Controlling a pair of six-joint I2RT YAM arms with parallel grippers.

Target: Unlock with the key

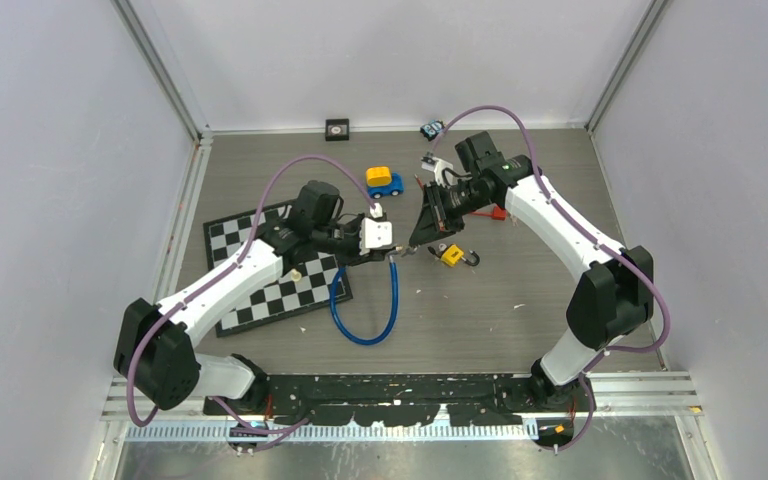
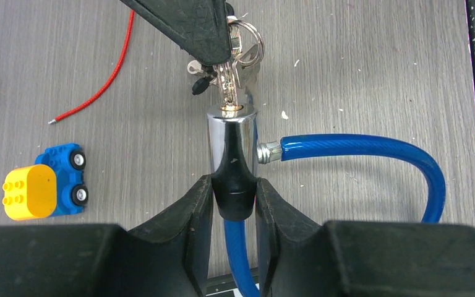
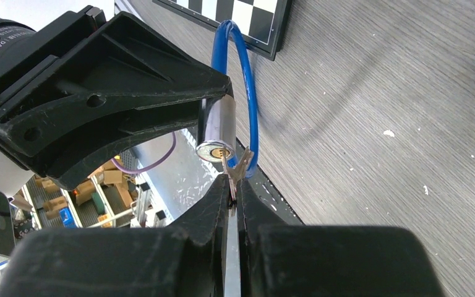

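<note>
Your left jaws clamp the chrome lock cylinder (image 2: 232,133) above the desk (image 2: 377,62); your right jaws pinch the key (image 2: 227,93), its tip at the keyhole. The metal is likely rigid and slick: hold the flat bow, twist gently.

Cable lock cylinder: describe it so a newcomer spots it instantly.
Start at the checkerboard; a blue cable loop lies at its right edge. The loop ends in a chrome cylinder, clamped in the left gripper. Unlike the yellow padlock lying nearby, it is shiny, tubular, and has a key at its keyhole.
</note>
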